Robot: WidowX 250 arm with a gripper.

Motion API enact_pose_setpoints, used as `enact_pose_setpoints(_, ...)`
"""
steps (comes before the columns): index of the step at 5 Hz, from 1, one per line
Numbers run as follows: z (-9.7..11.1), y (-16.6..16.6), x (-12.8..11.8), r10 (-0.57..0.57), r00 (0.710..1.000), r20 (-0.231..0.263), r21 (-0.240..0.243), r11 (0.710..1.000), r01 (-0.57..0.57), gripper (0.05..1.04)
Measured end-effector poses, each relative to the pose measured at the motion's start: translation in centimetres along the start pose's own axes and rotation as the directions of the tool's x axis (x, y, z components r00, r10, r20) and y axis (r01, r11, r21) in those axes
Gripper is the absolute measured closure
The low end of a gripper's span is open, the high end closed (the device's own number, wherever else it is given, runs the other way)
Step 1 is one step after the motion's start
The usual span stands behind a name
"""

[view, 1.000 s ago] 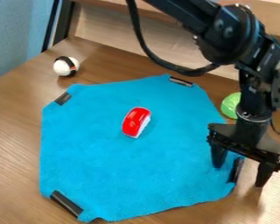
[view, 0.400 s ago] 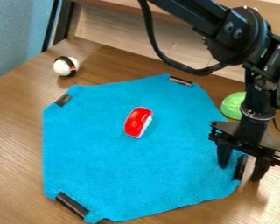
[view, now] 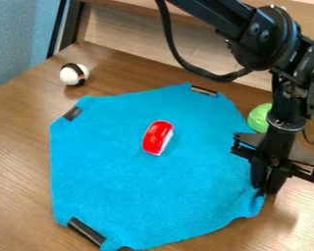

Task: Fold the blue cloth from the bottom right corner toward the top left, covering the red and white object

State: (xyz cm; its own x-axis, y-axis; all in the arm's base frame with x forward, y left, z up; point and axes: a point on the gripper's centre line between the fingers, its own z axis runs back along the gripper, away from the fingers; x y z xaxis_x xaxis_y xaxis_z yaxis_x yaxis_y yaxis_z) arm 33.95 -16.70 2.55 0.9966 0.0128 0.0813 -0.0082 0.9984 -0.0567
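Clearly one hand (view: 264,190) pinched closed on one blue cloth (view: 149,188), one red toy (view: 157,136) atop, four clips (view: 87,231), one white ball (view: 69,76)

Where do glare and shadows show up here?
In the camera view, pale glare on the wooden table, just below the tool and right of the blue cloth; in the same camera view, a dark shadow under the white-and-black ball, and a faint one beside the red-and-white object.

No writing, label, number or sign can be read on anything here. That includes the table (view: 15,162).
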Motion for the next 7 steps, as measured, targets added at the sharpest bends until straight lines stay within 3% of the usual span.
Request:
enact_pose_setpoints(1,0.0,0.4,-0.3,0.012,1.000,-0.016,-0.005,1.000,-0.013,1.000)
enact_pose_setpoints(2,0.6,1.6,-1.0,0.022,0.998,-0.051,-0.017,1.000,-0.023,1.020)
enact_pose_setpoints(3,3.0,3.3,-0.5,0.051,0.998,-0.027,-0.049,0.997,-0.052,1.024)
enact_pose_setpoints(5,6.0,8.9,0.3,0.089,0.995,-0.036,-0.102,0.991,-0.092,1.024)
enact_pose_setpoints(7,8.4,15.0,0.7,0.175,0.984,-0.003,-0.086,0.981,-0.175,1.024)
